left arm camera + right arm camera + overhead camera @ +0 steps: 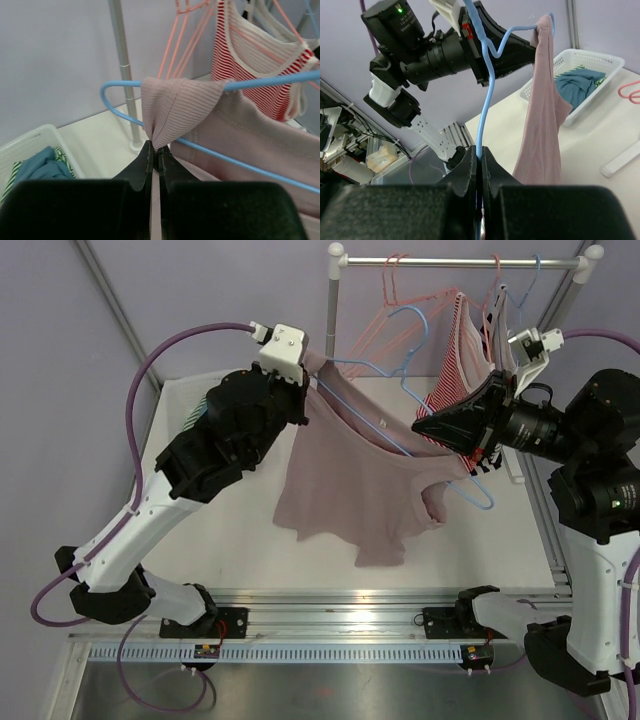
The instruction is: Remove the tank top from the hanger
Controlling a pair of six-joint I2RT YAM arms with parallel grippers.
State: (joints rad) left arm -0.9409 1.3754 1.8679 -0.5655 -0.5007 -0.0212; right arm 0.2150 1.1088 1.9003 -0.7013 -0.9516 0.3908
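Pinching the top's strap between closed left fingers, clamping the blue hanger in closed right fingers. Hardly begun: strap not yet off the hanger end, top hanging from it.

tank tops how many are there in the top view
3: the pink tank top on the blue hanger at centre, the red-striped tank top and a black-and-white-striped one behind it hanging at the rail. More may be hidden.

Soft even light, faint shadows – my wrist views sharp far off, own fingers dark, blurred close up.
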